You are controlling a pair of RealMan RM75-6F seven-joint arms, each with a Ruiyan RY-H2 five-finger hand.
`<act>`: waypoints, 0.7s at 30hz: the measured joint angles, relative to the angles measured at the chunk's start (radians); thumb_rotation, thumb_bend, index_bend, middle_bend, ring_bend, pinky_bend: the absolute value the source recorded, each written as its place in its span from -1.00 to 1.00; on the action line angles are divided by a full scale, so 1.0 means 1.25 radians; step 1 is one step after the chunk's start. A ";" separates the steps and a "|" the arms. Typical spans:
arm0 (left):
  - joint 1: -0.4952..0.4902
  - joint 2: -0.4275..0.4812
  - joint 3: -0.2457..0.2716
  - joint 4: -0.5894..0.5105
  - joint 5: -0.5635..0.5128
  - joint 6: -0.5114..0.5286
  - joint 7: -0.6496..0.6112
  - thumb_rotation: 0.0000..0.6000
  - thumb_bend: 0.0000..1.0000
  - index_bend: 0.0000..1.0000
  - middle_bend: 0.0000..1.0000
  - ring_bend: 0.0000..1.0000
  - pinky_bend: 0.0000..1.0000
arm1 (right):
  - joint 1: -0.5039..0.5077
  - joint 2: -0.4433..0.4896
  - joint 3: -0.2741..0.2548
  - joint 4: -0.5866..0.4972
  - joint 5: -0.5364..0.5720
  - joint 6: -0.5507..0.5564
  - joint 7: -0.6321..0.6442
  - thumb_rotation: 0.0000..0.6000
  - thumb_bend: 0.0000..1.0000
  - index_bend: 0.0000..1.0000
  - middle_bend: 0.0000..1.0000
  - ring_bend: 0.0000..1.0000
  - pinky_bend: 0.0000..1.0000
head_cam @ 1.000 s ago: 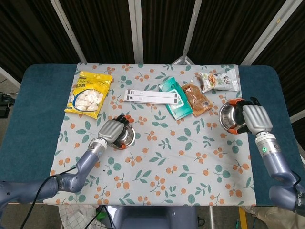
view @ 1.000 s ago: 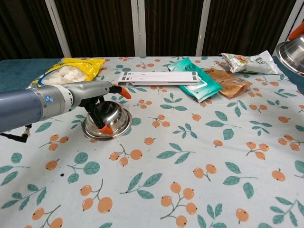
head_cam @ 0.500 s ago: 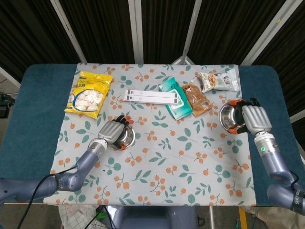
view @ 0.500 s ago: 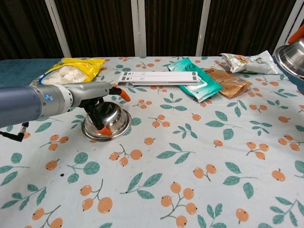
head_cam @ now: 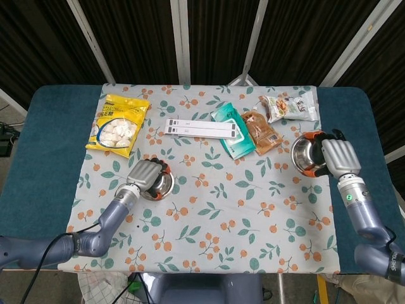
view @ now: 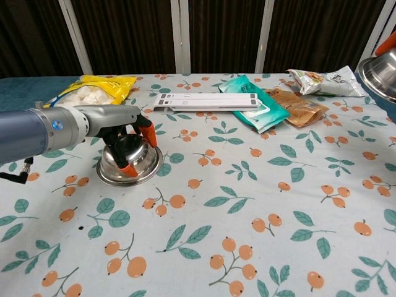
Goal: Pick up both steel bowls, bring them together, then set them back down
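Note:
One steel bowl (head_cam: 159, 184) (view: 129, 164) sits low over the floral cloth at left centre. My left hand (head_cam: 146, 175) (view: 125, 137) grips its domed outside, with an orange-tipped thumb against the bowl; I cannot tell if the bowl is off the cloth. The second steel bowl (head_cam: 304, 155) (view: 380, 68) is held up near the table's right side by my right hand (head_cam: 340, 157), tilted with its opening facing left. In the chest view only this bowl and one orange fingertip (view: 388, 42) show at the right edge.
At the back of the tablecloth (head_cam: 240, 209) lie a yellow snack bag (head_cam: 118, 123), a white strip (head_cam: 201, 128), a teal pouch (head_cam: 231, 138), a brown pouch (head_cam: 261, 132) and a clear snack bag (head_cam: 290, 106).
My left hand has slid the left bowl a little leftward and toward me, its fingers closing tighter around the bowl. The right hand and its bowl have stayed in place.

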 measured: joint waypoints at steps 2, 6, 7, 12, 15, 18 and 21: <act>0.002 0.000 0.000 -0.002 0.009 0.009 -0.004 1.00 -1.00 -0.01 -0.17 -0.57 -0.29 | -0.001 -0.002 0.001 0.000 -0.002 0.003 0.002 1.00 -0.75 -0.28 -0.35 -0.25 -0.83; 0.008 0.001 -0.003 -0.005 0.025 0.028 -0.014 1.00 -0.97 0.11 -0.03 -0.42 -0.16 | -0.002 -0.004 0.003 0.002 -0.003 0.004 0.005 1.00 -0.75 -0.28 -0.34 -0.25 -0.83; 0.010 0.001 -0.005 -0.005 0.033 0.036 -0.020 1.00 -0.97 0.13 0.00 -0.40 -0.15 | -0.002 -0.004 0.004 0.003 -0.002 0.003 0.006 1.00 -0.75 -0.28 -0.34 -0.25 -0.83; 0.025 0.000 -0.014 -0.009 0.064 0.060 -0.059 1.00 -0.96 0.15 0.00 -0.34 -0.13 | -0.003 -0.005 0.008 0.006 0.000 0.004 0.014 1.00 -0.75 -0.28 -0.35 -0.25 -0.83; 0.035 0.005 -0.023 -0.015 0.080 0.065 -0.098 1.00 -0.96 0.10 -0.07 -0.34 -0.13 | -0.005 -0.006 0.013 0.010 0.000 0.007 0.025 1.00 -0.75 -0.27 -0.35 -0.25 -0.83; 0.049 0.010 -0.037 -0.021 0.096 0.067 -0.156 1.00 -0.96 0.04 -0.12 -0.34 -0.13 | -0.008 -0.007 0.020 0.015 -0.002 0.011 0.042 1.00 -0.75 -0.26 -0.34 -0.25 -0.83; 0.064 0.018 -0.056 -0.032 0.113 0.063 -0.238 1.00 -0.96 0.01 -0.16 -0.36 -0.13 | -0.011 -0.010 0.030 0.020 -0.008 0.018 0.069 1.00 -0.75 -0.25 -0.34 -0.25 -0.83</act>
